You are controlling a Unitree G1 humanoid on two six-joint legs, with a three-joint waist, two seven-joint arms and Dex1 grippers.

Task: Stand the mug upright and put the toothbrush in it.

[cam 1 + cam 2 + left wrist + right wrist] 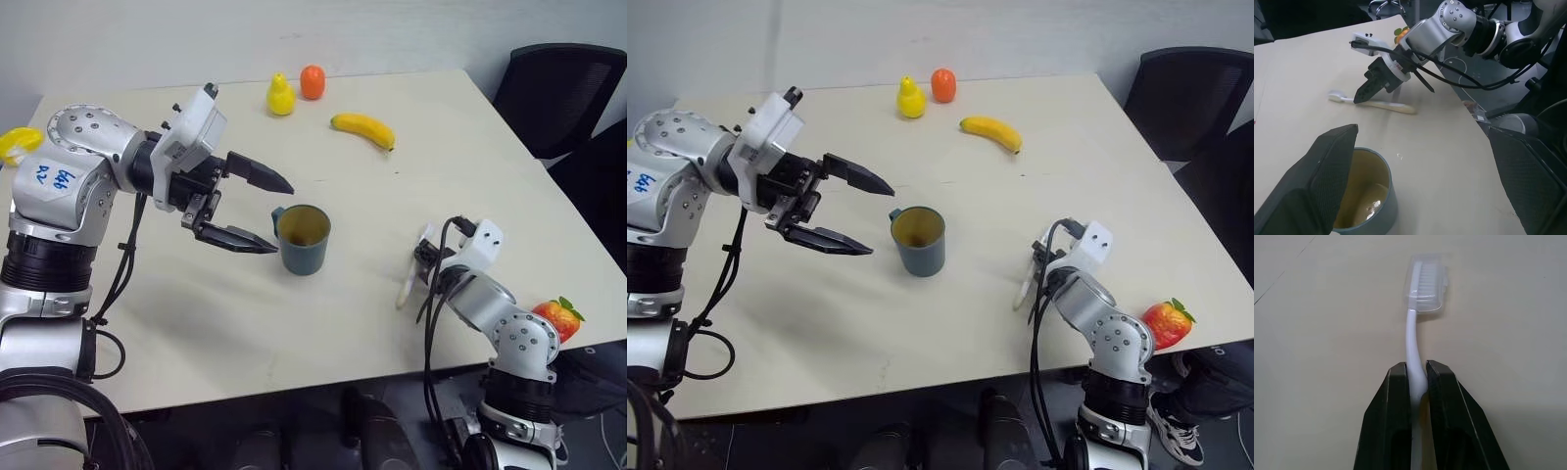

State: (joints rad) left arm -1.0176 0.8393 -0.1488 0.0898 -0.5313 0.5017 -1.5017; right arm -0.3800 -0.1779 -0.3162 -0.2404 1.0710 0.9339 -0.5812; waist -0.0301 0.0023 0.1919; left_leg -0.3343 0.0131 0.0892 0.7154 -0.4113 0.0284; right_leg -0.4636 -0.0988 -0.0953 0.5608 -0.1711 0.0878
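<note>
Nearest of all, the right end effector (1418, 377) has its 2 black fingers pressed onto the neck of the toothbrush (1411, 340), pinching the white stem just below the head while the brush lies flat on the desk (294, 323). The bristle head, under a clear cap, points away from the robot toward the far side of the desk, and the handle runs back toward the near edge, so the long axis lies roughly front to back with a slight lean. Outward from there, across open desktop, the mug (303, 238) already stands upright near the middle of the desk, mouth up, yellowish inside showing, its handle turned toward the left arm. The left end effector (257, 210) hangs just beside that handle with its fingers spread wide, holding nothing and not touching the mug as far as I can tell. Farther back sit a banana (363, 129), a yellow pear (280, 95) and an orange fruit (313, 82), and a strawberry (557, 318) rests at the near right edge. I'd judge the uprighting done and the pickup of the toothbrush in hand. The next move calls for lifting the brush clear, carrying it left over the mug and tipping it from flat to near vertical so 1 end drops inside; the grip sits close to the head, so the long handle may swing.
</note>
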